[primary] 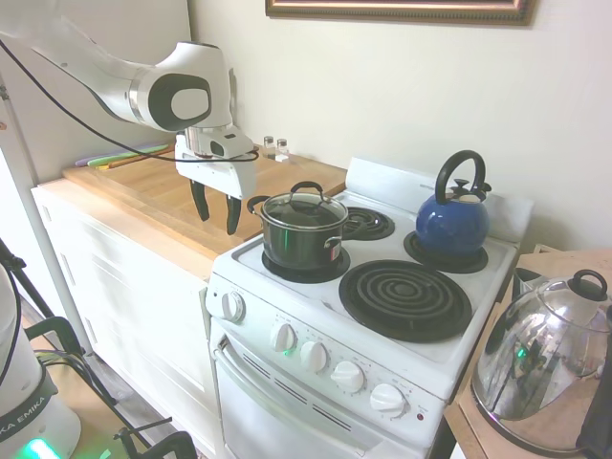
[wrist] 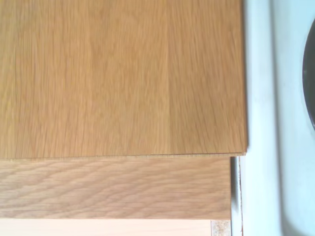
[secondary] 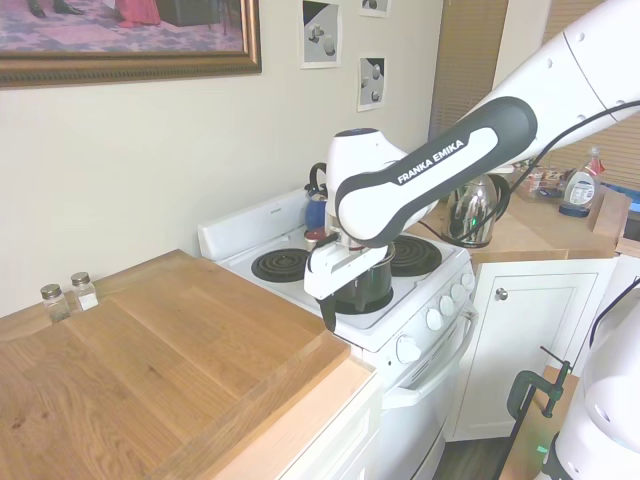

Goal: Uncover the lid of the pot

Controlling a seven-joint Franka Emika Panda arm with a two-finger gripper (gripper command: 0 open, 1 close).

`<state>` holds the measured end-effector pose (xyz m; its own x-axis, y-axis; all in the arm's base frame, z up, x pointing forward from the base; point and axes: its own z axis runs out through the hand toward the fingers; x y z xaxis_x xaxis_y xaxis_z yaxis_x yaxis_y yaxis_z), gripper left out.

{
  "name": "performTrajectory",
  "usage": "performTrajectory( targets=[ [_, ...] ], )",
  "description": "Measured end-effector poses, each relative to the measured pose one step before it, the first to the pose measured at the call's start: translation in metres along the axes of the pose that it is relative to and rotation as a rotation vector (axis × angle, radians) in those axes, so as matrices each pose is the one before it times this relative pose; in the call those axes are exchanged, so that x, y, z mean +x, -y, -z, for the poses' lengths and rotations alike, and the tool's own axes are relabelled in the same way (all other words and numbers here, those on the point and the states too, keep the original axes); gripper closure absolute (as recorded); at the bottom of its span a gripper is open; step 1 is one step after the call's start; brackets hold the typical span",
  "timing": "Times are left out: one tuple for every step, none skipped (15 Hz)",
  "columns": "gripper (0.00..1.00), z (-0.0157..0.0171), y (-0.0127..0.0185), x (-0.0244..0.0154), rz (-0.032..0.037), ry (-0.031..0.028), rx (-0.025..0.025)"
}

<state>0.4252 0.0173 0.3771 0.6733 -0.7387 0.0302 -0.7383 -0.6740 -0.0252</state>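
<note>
**Q:** Where do your fingers stand, and why there?

**A:** My fingers point(primary: 217, 212) hang spread apart and hold nothing. They point down over the wooden tabletop point(primary: 163, 186), just left of the stove point(primary: 382, 335). I judge this a waiting pose before the reach: with the jaws apart I am ready to close on a handle. The wrist view shows only wood grain and the stove's white edge, so I am not over the target.

**Q:** Where is the thing you must move?

**A:** The lid point(primary: 304, 207) sits flat on the pot point(primary: 303, 244), which stands on the near left burner, just right of my fingers. Its black loop handle point(primary: 307, 188) arches upward at the centre, which I take as the sensible place to pinch. The lid is not yet off.

**Q:** What else is around, and what obstructs?

**A:** A blue kettle point(primary: 452, 222) stands on the far right burner, well apart from the pot. The near right coil point(primary: 405, 299) is bare. A chrome kettle point(primary: 543, 359) rests on the tabletop right of the stove. Two small shakers point(secondary: 66, 298) stand by the far wall. Nothing lies between my fingers and the handle; I would only need to rise above the pot's rim.
</note>
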Motion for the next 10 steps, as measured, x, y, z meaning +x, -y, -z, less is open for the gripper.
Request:
performTrajectory(
  targets=[
    [0.0, -0.00034, 0.00002, 0.00001, 0.00142, 0.00024, -0.00075],
    [0.0, 0.00114, 0.00002, -0.00012, 0.00047, -0.0016, 0.00258],
    [0.0, 0.00443, -0.00004, -0.00051, -0.00447, -0.00598, 0.00922],
    [0.0, 0.00885, -0.00032, -0.00082, -0.00778, -0.00874, 0.01948],
    [0.0, 0.01216, -0.00082, -0.00091, -0.0128, -0.00761, 0.02931],
    [0.0, 0.0137, -0.00187, -0.00022, -0.01265, -0.00814, 0.03191],
    [0.0, 0.01422, -0.00464, 0.00163, -0.01597, -0.00755, 0.02941],
    [0.0, 0.01238, -0.00797, 0.00503, -0.02189, -0.00772, 0.01943],
    [0.0, 0.01067, -0.01036, 0.00995, -0.03312, -0.01207, 0.01619],
    [0.0, 0.00819, -0.01264, 0.0152, -0.04761, -0.01432, 0.01242]
  ],
)
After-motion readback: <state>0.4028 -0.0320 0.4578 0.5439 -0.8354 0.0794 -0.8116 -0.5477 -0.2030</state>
